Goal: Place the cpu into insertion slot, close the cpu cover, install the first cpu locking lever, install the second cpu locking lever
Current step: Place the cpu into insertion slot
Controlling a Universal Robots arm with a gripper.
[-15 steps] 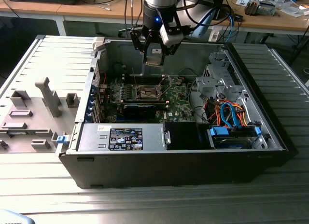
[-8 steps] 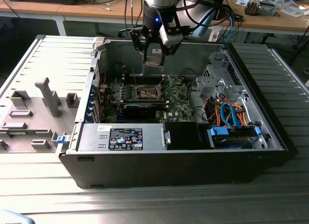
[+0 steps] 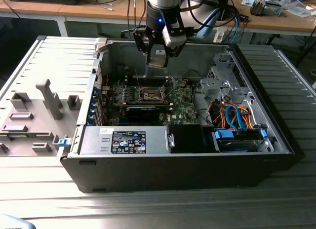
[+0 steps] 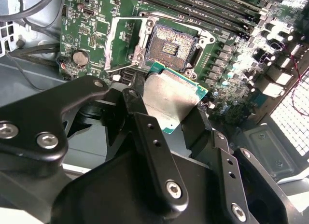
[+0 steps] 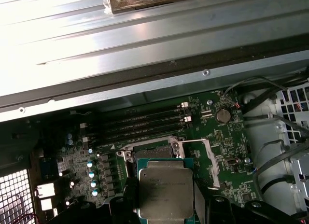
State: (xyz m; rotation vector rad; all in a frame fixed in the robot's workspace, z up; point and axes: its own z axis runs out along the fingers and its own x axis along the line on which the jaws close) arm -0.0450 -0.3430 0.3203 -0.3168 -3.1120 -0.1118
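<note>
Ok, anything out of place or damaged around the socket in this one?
Nothing stands out. The claw holds the cpu above the bare insertion slot. The cpu cover is swung open beside the slot, and the green board shows no damage or loose parts.

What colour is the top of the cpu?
The cpu top is silvery-grey, with a green rim around it; the first wrist view shows it best.
</note>
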